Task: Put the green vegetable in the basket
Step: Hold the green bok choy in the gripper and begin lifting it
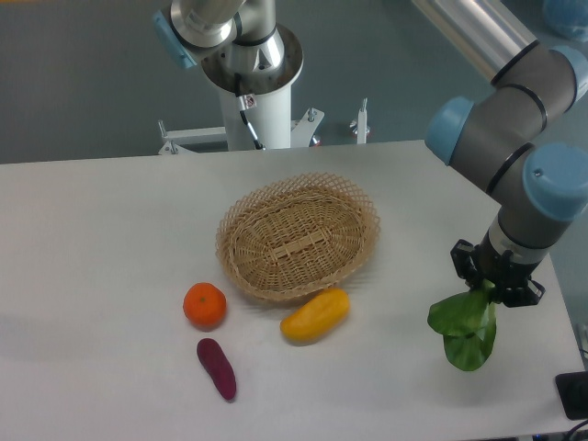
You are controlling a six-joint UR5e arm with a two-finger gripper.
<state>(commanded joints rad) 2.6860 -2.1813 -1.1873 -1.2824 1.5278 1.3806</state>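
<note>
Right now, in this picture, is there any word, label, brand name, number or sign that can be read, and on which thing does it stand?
None can be read.
The arm's grey and blue joints, the gripper, the green vegetable, the basket, the orange, the yellow fruit and the purple sweet potato show no text.
The dark object at the lower right corner is cut off; no writing visible.
</note>
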